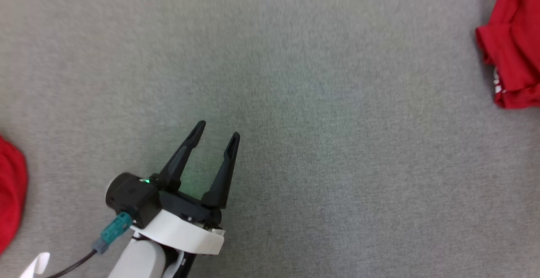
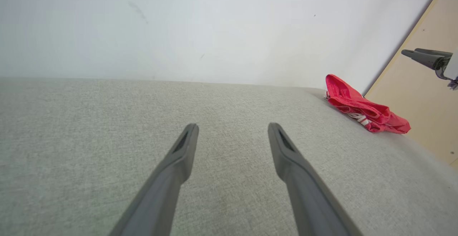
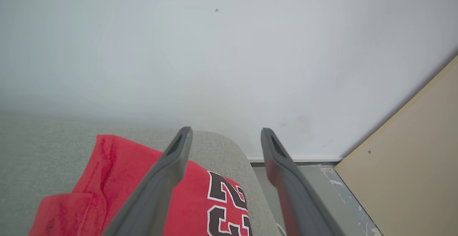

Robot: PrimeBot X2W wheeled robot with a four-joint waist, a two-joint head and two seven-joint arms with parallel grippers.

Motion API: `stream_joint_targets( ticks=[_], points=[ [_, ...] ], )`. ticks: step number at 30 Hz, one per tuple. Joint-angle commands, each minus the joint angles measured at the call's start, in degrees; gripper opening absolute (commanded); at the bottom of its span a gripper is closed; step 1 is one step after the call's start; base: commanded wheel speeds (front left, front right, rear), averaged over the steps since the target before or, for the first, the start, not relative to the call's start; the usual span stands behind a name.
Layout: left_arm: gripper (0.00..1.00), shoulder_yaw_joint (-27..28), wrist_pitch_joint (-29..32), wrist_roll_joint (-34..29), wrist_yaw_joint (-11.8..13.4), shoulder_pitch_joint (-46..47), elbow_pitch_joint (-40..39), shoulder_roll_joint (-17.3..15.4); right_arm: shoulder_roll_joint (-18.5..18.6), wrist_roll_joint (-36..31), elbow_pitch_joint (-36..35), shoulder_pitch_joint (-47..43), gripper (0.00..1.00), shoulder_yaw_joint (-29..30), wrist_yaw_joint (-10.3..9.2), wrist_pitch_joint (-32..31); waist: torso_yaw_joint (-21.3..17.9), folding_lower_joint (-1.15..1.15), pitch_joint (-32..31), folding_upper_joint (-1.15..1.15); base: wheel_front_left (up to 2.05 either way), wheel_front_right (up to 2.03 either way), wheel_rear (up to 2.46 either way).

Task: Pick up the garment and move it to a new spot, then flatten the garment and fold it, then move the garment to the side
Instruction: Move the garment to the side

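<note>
The red jersey (image 1: pixel 512 46) lay bunched in loose folds at the right edge of the grey fabric-covered counter (image 1: pixel 295 79), near its far right corner, white trim showing along one fold. A second red cloth (image 1: pixel 10 193) sat at the left edge. The left pincer (image 1: pixel 218 129) hovered released over the bare middle, near the front edge, holding nothing. The right pincer (image 3: pixel 226 130) was also spread wide and empty above the jersey's printed number, apparently clear of it. The jersey looked light, thin and limp, probably a little slick. Lifted by one point, it would likely sag and shed its folds. A better hold would be a thick folded edge, pinching all layers but not the counter's cover.
</note>
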State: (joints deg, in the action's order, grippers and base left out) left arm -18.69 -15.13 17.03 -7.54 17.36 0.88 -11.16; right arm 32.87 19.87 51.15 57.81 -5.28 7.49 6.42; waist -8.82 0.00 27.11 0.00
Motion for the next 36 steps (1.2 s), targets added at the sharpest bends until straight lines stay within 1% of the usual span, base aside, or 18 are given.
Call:
stream_joint_targets(
  ticks=[1,4,8,11,15,20,22,26,30,33,36],
  points=[
    [1.0,0.4,0.0,0.5,0.1,-1.0,0.3,0.4,0.2,0.3,-1.4,0.1,1.0,-1.1,-0.01,0.8,0.7,0.0,-4.0,0.0,0.0,0.0,0.0],
    [1.0,1.2,0.0,0.8,0.1,-2.5,0.9,1.6,0.0,1.1,-5.8,-1.4,1.0,-4.0,-0.01,1.1,1.4,0.0,-8.4,0.0,0.0,0.0,0.0],
    [1.0,3.1,0.0,0.7,0.1,-4.8,1.5,3.0,-0.3,3.5,-13.5,-4.7,1.0,-6.6,-0.01,0.0,2.6,0.0,-14.2,0.0,0.0,0.0,0.0],
    [1.0,4.9,0.0,0.4,0.1,-6.4,1.7,3.9,0.3,5.1,-20.1,-8.9,1.0,-7.0,-0.01,-1.4,3.8,0.0,-17.9,0.0,0.0,0.0,0.0],
    [1.0,6.9,0.0,-0.2,0.1,-8.0,2.0,4.5,-0.3,7.0,-28.5,-16.3,1.0,-4.6,-0.01,-2.9,5.6,0.0,-21.9,0.0,0.0,0.0,0.0],
    [1.0,10.2,0.0,-0.6,0.3,-9.7,2.5,5.9,-4.4,7.3,-38.8,-28.9,1.0,0.5,-0.01,-3.7,7.5,0.0,-25.7,0.0,0.0,0.0,0.0],
    [1.0,10.9,0.0,-1.2,0.3,-10.3,2.7,6.2,-7.4,7.0,-42.2,-34.6,1.0,3.0,-0.01,-4.5,8.2,0.0,-26.5,0.0,0.0,0.0,0.0],
    [1.0,13.0,0.0,-1.9,0.6,-11.6,2.9,6.6,-13.5,5.6,-48.1,-44.3,1.0,5.7,-0.01,-5.6,8.7,0.0,-27.1,0.0,0.0,0.0,0.0],
    [1.0,15.0,0.0,-1.8,0.8,-13.6,2.9,7.2,-20.2,5.8,-51.1,-52.3,1.0,6.2,-0.01,-5.1,8.2,0.0,-27.7,0.0,0.0,0.0,0.0],
    [1.0,16.2,0.0,-1.7,0.6,-15.3,2.6,7.3,-22.1,4.4,-51.7,-56.8,1.0,3.2,-0.01,-4.2,7.9,0.0,-28.1,0.0,0.0,0.0,0.0],
    [1.0,17.1,0.0,-2.3,0.5,-16.7,2.7,7.6,-23.7,2.4,-50.7,-60.4,1.0,1.6,-0.01,-1.6,7.9,0.0,-28.5,0.0,0.0,0.0,0.0]
  ],
)
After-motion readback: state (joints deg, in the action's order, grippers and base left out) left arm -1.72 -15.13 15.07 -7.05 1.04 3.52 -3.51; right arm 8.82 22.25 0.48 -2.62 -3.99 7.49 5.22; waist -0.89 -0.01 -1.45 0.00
